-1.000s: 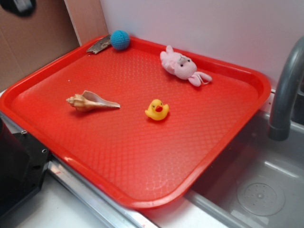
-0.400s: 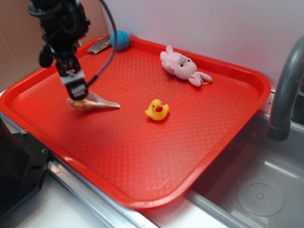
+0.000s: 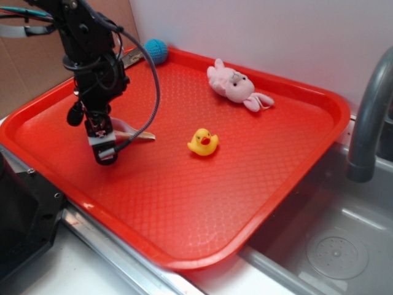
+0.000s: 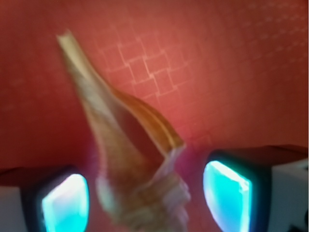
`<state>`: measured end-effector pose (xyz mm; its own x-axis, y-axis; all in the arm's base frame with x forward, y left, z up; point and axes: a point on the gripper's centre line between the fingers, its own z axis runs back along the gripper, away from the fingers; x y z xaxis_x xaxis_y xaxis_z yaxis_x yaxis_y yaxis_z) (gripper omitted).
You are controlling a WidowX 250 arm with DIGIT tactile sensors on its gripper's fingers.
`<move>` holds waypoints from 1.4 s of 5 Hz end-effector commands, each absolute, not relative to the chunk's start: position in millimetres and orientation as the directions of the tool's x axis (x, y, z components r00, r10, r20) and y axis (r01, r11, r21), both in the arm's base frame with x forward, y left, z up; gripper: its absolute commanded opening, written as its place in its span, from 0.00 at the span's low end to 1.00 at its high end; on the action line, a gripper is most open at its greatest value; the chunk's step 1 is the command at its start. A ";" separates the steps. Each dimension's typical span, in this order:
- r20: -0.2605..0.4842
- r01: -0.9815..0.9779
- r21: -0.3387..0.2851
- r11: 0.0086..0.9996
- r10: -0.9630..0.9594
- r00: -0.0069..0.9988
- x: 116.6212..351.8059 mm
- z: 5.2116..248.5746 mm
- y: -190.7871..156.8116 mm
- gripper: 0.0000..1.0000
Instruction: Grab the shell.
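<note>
The gripper point(image 3: 104, 150) is hanging low over the tray point(image 3: 184, 203) with fingers point(image 4: 65, 203) spread either side of the shell point(image 4: 130, 164) lying there (its fat, knobbly end sitting between them), so closing squarely across that bulge looks wisest.

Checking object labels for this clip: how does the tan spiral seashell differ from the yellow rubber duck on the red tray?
The tan spiral seashell is long and tapering; the yellow rubber duck is short and rounded. The seashell lies flat on its side between the open gripper's fingers; the duck sits upright, clear of the arm. Both rest on the red tray.
</note>
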<state>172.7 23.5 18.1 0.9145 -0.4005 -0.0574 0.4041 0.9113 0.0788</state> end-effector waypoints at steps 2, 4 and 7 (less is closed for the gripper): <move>-0.026 0.348 0.037 0.937 -0.347 0.938 178.8 5.2 16.8 0.00; 0.059 0.017 -0.002 1.000 -0.016 0.998 181.2 88.7 28.1 0.00; 0.060 -0.450 0.009 0.893 0.448 0.892 165.8 239.6 27.8 0.00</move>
<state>164.7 32.2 228.9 0.8916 0.4525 0.0179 -0.4528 0.8913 0.0215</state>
